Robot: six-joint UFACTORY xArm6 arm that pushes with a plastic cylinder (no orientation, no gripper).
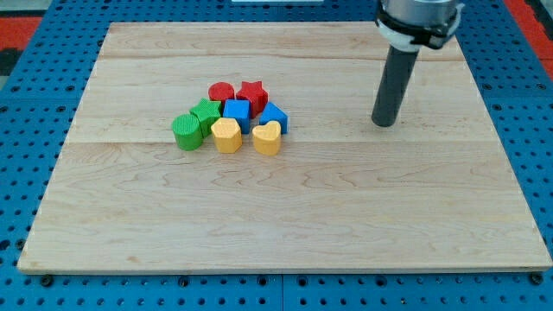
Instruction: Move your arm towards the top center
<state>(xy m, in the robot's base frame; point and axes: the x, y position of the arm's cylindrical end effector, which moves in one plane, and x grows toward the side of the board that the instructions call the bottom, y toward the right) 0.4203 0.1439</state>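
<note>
My dark rod comes down from the view's top right, and my tip (383,123) rests on the wooden board (285,207), right of centre. A tight cluster of blocks lies to the tip's left, well apart from it: a red cylinder (221,92), a red star (252,93), a green star (206,113), a green cylinder (186,132), a blue cube (237,112), a blue block (274,116), a yellow hexagon-like block (226,135) and a yellow heart (268,137).
The board sits on a blue perforated surface (22,130) that shows on all sides. Red parts show at the view's top left corner (26,26) and top right corner.
</note>
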